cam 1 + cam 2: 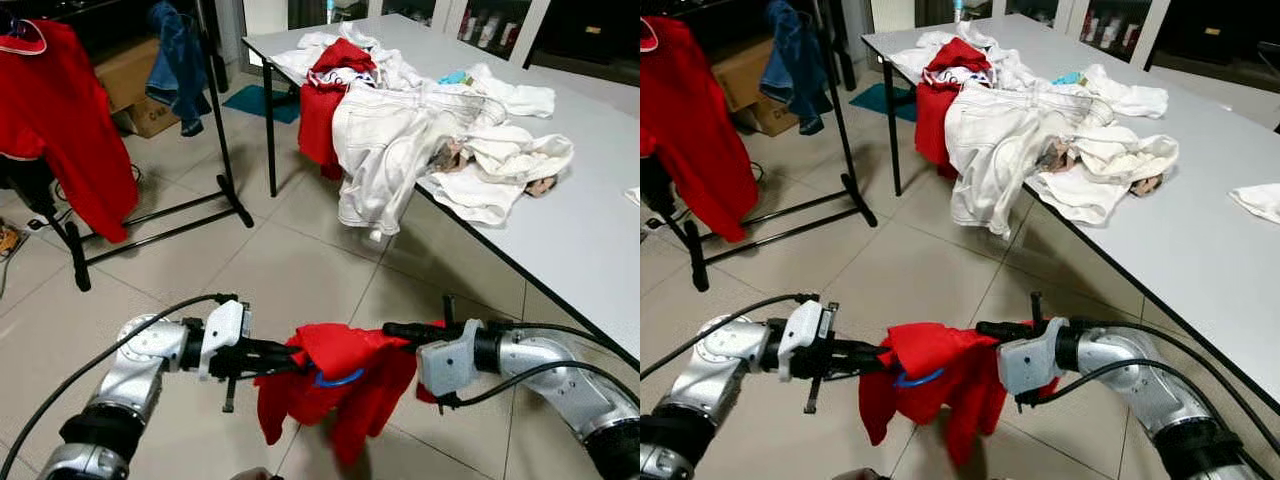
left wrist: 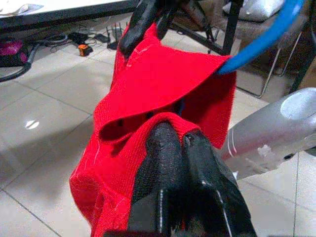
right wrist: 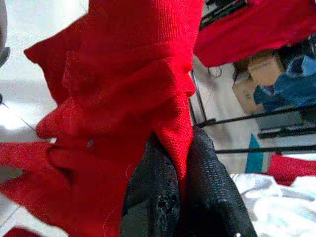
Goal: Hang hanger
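Tiled floor (image 1: 290, 270) in a laundry-ish room, a long grey table (image 1: 590, 230) running down the right side of the frame with a heap of white and red clothes (image 1: 400, 120) spilling over its edge, and a black garment rack (image 1: 215, 150) in the upper left with a red shirt (image 1: 60, 120) and a blue denim piece (image 1: 180, 60) already hanging on it. So I've got the small red knit garment (image 1: 335, 385) stretched between both claws at the bottom centre of the frame, with a blue plastic hanger (image 1: 340, 378) peeking out underneath it. The left gripper (image 1: 275, 358) is clamped down on one edge of the fabric and the right gripper (image 1: 400, 332) is pinched on the other side; both wrist views show the fingers (image 2: 163, 163) squeezed tight with knit between them. My read: it's light and floppy, so it won't fight me, but soft knit can slide off a smooth hanger pretty easily, and the hanger is the only stiff part. I'd want a hold on the hanger hook itself, not just cloth, before reaching for the rack. Only container around is a brown cardboard box (image 1: 130, 85) behind the rack in the upper left, can't tell what's in it.
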Tool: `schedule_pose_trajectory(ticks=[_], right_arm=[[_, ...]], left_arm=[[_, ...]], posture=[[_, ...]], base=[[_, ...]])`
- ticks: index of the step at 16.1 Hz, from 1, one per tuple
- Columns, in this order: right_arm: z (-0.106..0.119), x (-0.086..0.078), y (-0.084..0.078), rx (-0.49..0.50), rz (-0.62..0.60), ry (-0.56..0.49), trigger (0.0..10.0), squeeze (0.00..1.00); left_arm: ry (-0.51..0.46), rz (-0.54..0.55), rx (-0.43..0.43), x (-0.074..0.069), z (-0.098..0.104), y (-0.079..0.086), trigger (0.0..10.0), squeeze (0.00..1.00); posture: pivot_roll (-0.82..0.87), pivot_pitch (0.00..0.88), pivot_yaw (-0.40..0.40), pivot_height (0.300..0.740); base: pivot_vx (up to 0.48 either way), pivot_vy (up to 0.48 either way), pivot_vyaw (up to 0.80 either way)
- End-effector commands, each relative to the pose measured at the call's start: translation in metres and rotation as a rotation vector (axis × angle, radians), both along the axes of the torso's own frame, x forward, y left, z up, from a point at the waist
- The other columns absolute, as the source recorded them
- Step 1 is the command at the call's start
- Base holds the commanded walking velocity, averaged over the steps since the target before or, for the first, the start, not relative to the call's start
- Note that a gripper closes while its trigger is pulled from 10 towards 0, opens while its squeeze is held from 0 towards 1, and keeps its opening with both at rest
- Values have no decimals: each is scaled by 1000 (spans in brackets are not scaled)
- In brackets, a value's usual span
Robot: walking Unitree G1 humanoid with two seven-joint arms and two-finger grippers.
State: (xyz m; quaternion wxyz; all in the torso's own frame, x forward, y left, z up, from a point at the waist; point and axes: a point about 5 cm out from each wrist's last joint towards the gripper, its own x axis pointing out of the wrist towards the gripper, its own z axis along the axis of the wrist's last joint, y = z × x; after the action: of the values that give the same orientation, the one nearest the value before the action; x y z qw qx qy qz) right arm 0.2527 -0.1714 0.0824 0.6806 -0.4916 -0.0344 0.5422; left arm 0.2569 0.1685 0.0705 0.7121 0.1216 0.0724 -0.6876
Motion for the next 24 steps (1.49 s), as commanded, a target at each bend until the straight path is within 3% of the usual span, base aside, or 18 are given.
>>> schedule_pose_trajectory(ticks=[1, 4, 8, 11, 19, 20, 23, 24], right_arm=[[0, 4, 2, 13, -24, 1, 0, 0], [-4, 2, 1, 5, -17, 12, 0, 0], [6, -5, -1, 61, 70, -37, 0, 0], [10, -9, -1, 84, 114, -57, 0, 0], [13, -10, 2, 75, 182, -144, 0, 0], [13, -8, 1, 71, 169, -146, 0, 0], [23, 16, -10, 244, -110, -107, 0, 0], [25, 18, -11, 276, -140, -95, 0, 0]], left_arm=[[-3, -29, -17, -2, 2, -7, 0, 0], [16, -31, -38, -5, 2, -11, 0, 0], [63, -76, 174, -24, -22, 17, 0, 0], [89, -101, 247, -35, -28, 30, 0, 0], [61, -149, 373, -31, -22, 48, 0, 0], [58, -148, 387, -30, -22, 50, 0, 0], [29, -127, 449, -27, -24, 58, 0, 0], [22, -123, 448, -27, -24, 58, 0, 0]], posture=[[-42, 0, -5, 740], [-39, 0, -4, 740], [-38, 0, -5, 740], [-30, 0, -11, 740], [-32, 0, -10, 740], [-32, 0, -10, 740], [-35, 0, -7, 740], [-36, 0, -6, 740]], base=[[0, 0, 0], [0, 0, 0], [0, 0, 0], [0, 0, 0], [0, 0, 0], [0, 0, 0], [0, 0, 0], [0, 0, 0]])
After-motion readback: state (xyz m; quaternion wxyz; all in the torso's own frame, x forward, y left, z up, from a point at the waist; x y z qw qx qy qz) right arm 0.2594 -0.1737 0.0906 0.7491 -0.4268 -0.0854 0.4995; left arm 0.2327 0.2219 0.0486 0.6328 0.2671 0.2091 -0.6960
